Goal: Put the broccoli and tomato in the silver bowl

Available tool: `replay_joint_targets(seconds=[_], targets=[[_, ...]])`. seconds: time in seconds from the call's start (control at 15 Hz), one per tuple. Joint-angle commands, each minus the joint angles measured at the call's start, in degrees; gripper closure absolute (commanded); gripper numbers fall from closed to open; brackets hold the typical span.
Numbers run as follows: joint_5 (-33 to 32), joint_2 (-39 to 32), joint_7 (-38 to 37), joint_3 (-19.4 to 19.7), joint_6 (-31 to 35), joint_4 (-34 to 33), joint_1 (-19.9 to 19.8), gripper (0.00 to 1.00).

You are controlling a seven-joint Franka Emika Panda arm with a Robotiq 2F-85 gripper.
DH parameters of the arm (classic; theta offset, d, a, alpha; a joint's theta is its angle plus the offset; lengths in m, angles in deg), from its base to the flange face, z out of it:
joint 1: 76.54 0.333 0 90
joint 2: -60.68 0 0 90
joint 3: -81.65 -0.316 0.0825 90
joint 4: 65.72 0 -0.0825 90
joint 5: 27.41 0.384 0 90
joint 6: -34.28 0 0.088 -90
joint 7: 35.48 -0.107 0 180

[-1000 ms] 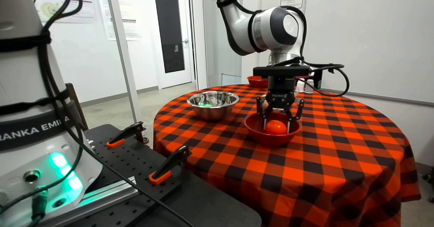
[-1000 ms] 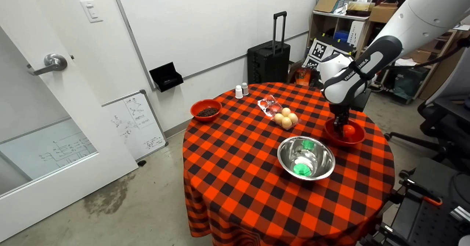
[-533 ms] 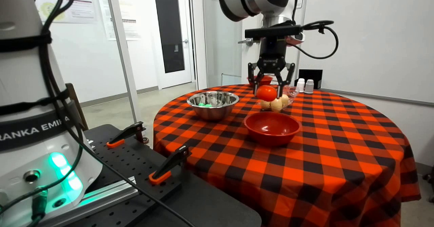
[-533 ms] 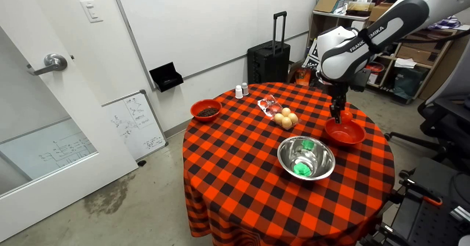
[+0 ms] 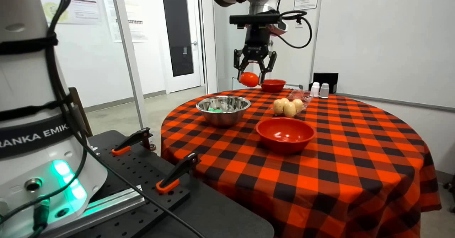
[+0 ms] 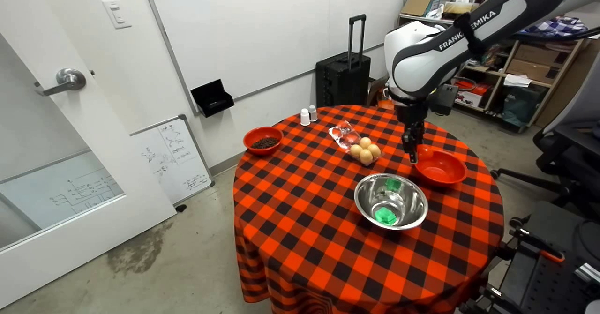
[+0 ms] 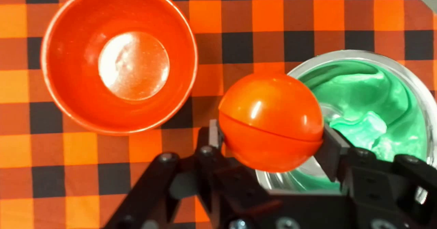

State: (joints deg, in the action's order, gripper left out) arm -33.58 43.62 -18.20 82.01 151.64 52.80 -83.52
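We have the black two-jawed gripper (image 7: 274, 140) clamped on the glossy, round, orange-red tomato (image 7: 271, 116), which hangs near the middle of the wrist view with a jaw against its left side and another against its right. The coming move turns, we judge, on the way to the round, wide-rimmed, shiny metal silver bowl (image 7: 351, 54): in the wrist view it lies right of the tomato, partly hidden behind the tomato and the jaw on that side, while in an exterior view the tomato (image 5: 249, 79) hangs above its right edge, apart from it. We expect to need a shift towards the middle of the silver bowl before letting go; a release here could catch the rim. The tomato is nearly a ball, so its long axis should hardly matter. The small, lumpy, green broccoli (image 6: 385, 216) already sits inside the silver bowl. Against a second earlier, with the tomato down in the smooth, round, nearer red bowl (image 5: 285, 146), we now see it lifted out and shifted to the upper left in both exterior views; red bowl and broccoli are unmoved.
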Motion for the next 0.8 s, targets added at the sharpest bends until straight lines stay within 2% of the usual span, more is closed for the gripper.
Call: replay_joint_targets(seconds=[0.0,0.4,0.73], targets=[[1.2,-2.6,-3.0,-0.7,-1.5,-1.8,2.6,0.60],[1.0,-7.3,-5.8,-2.9,0.3,-3.1,6.3,0.60],[-1.8,-12.1,-11.0,-2.4,7.0,-4.3,9.3,0.60]])
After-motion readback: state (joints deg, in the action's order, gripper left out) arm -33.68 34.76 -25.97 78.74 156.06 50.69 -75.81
